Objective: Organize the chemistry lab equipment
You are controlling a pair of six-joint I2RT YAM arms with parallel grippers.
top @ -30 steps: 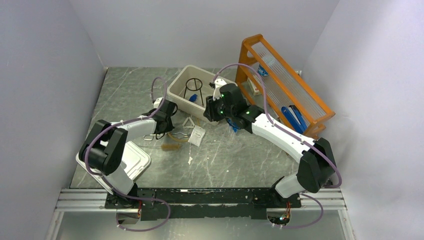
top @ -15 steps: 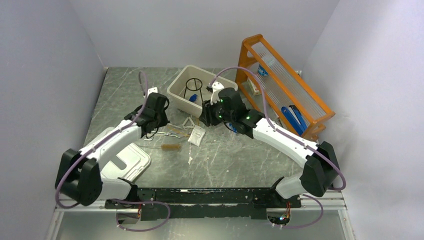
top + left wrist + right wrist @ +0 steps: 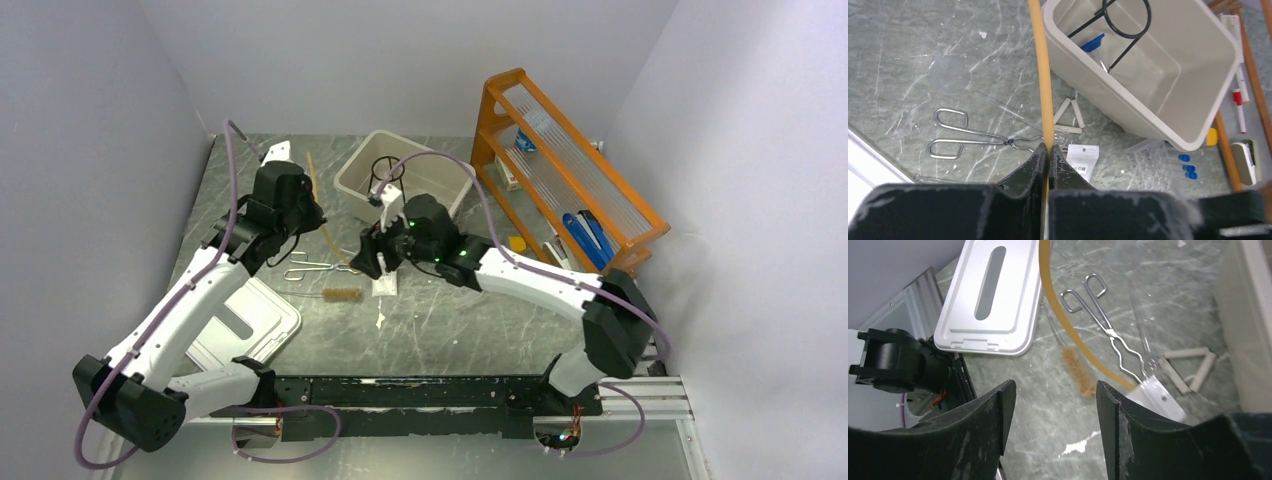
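My left gripper (image 3: 306, 214) is raised over the table's left part, shut on the tan rubber tube (image 3: 318, 190). In the left wrist view the tube (image 3: 1040, 65) runs from the closed jaws (image 3: 1048, 149) past the tub's corner. My right gripper (image 3: 375, 265) is open and empty, raised over the white packet (image 3: 384, 285). In the right wrist view (image 3: 1054, 385) its fingers frame bare table beside the brown-bristled brush (image 3: 1078, 372). Metal tongs (image 3: 978, 137), the white triangle (image 3: 1068, 117) and the packet (image 3: 1083, 161) lie on the table. The black tripod ring (image 3: 1126, 17) stands in the tub. Blue-capped tubes (image 3: 1188, 167) lie right of it.
The beige tub (image 3: 355, 180) stands at the back centre, the orange rack (image 3: 570, 170) at the back right. The white lid (image 3: 255, 325) lies front left. A clear well plate (image 3: 1150, 160) and a watch glass (image 3: 949, 75) are on the table.
My left arm has risen, lifting the tan tube off the table. My right gripper has moved left and toward the front, from beside the tub to over the packet.
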